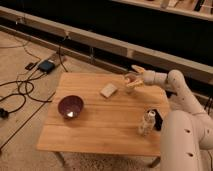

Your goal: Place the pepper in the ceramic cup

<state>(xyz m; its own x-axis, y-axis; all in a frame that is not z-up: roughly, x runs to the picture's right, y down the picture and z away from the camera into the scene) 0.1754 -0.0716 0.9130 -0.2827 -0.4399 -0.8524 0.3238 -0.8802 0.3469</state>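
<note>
Ceramic cup upright, claw at it

A light wooden table fills the middle of the frame. On its left part sits a dark purple bowl. Near the upper middle lies a flat pale block. The ceramic cup stands upright at the upper right edge, with the gripper right at it. At lower right stands a clear bottle, just beside a small dark object.
</note>
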